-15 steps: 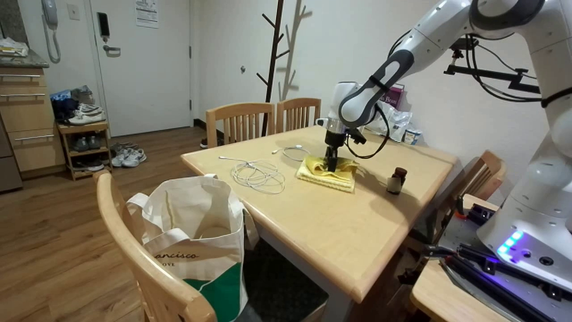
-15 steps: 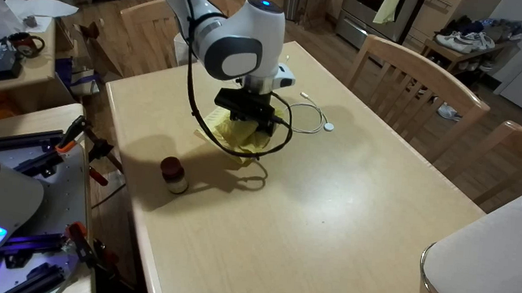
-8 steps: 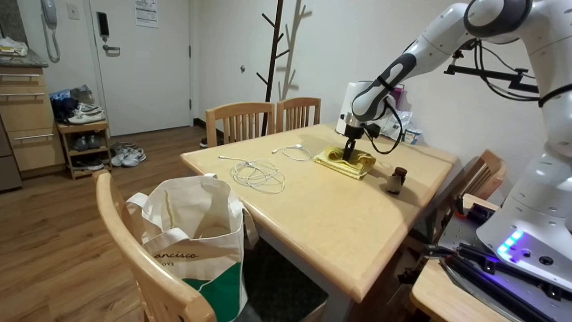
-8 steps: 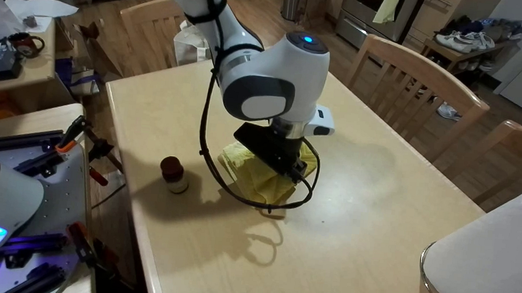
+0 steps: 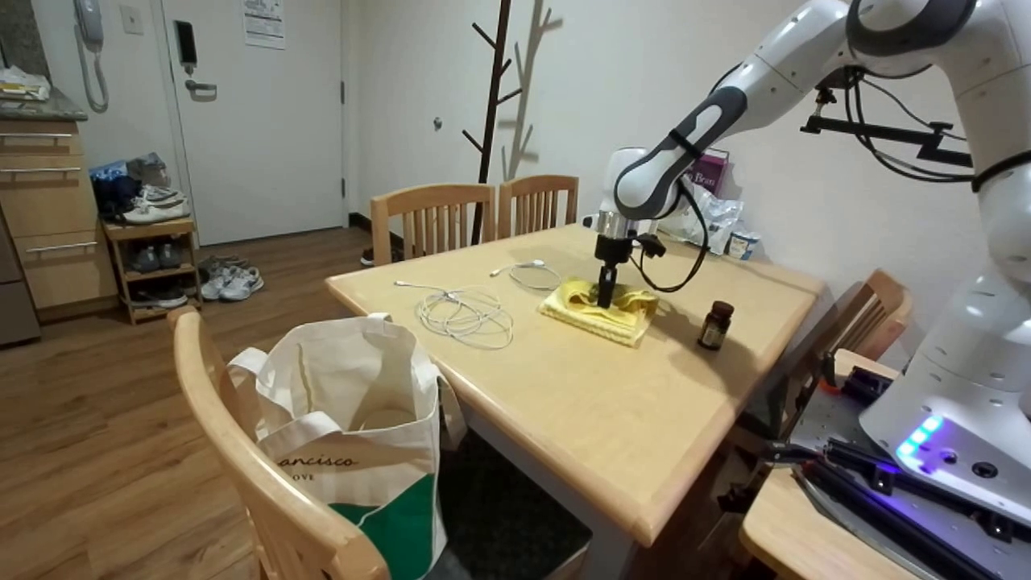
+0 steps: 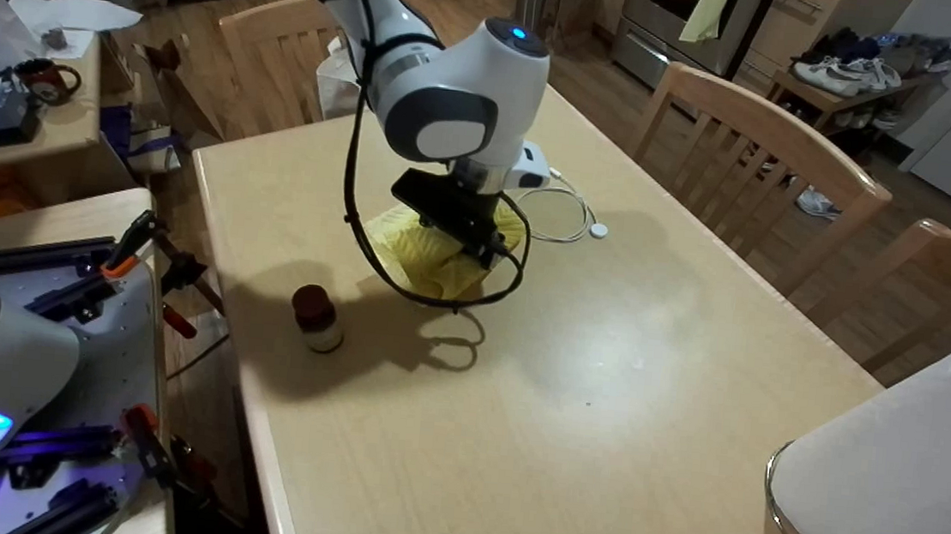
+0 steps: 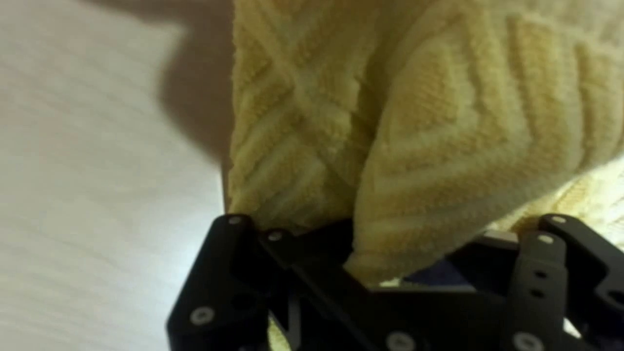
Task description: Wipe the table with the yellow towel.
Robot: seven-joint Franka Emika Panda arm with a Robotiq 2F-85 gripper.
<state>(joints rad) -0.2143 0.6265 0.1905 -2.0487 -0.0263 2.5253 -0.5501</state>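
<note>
The yellow towel (image 5: 592, 324) lies folded and rumpled on the pale wood table (image 5: 556, 395), left of a dark bottle in this exterior view. It also shows in an exterior view (image 6: 412, 257) and fills much of the wrist view (image 7: 438, 161). My gripper (image 5: 606, 301) points down into the towel's middle. In the wrist view, a fold of towel stands between the two black fingers of the gripper (image 7: 414, 243), which is shut on it. The fingertips are hidden by cloth. In an exterior view the camera and cable partly hide the gripper (image 6: 489, 255).
The dark bottle with a red-brown cap (image 5: 714, 326) (image 6: 318, 319) stands near the towel. Coiled white cables (image 5: 463, 316) (image 6: 566, 215) lie on the table. A paper towel roll (image 6: 905, 477) stands at a corner. Bags and a small tub (image 5: 741, 245) are by the wall.
The gripper and towel slid together across the table, toward the wall and paper roll half a second ago, and now back toward the cables, almost where they were a second ago.
</note>
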